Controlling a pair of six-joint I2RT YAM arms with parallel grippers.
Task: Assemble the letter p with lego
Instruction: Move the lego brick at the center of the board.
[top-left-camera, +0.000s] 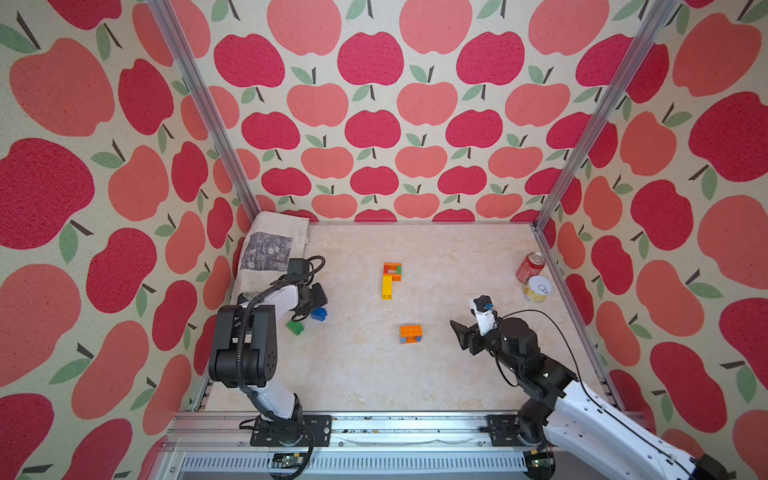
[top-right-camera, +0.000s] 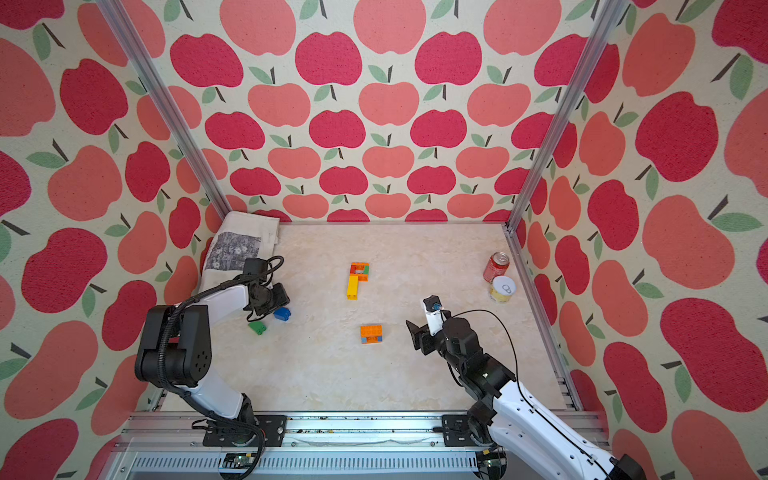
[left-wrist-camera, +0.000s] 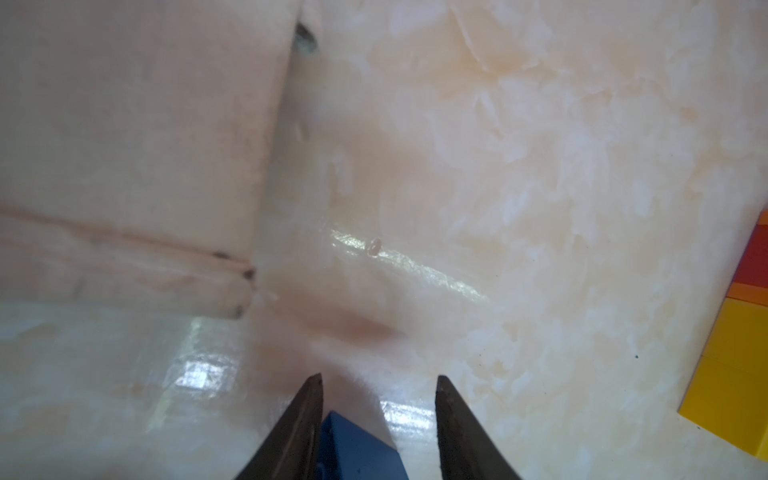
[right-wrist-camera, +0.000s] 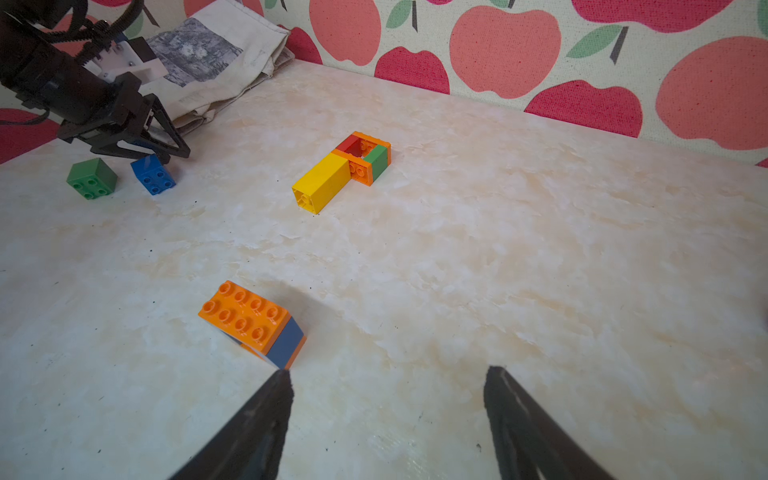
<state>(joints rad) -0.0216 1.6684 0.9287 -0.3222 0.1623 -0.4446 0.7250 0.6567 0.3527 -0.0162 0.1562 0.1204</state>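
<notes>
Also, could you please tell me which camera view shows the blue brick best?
The right wrist view: the blue brick is sharp, studs and sides visible. In both top views it is small; the left wrist view catches one blurred corner.

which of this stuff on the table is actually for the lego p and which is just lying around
For the job:
- part-built P of joined bricks
- orange and blue joined block
- loose blue brick
- loose green brick

Just lying about:
- red soda can
- yellow tin
- printed cloth bag
</notes>
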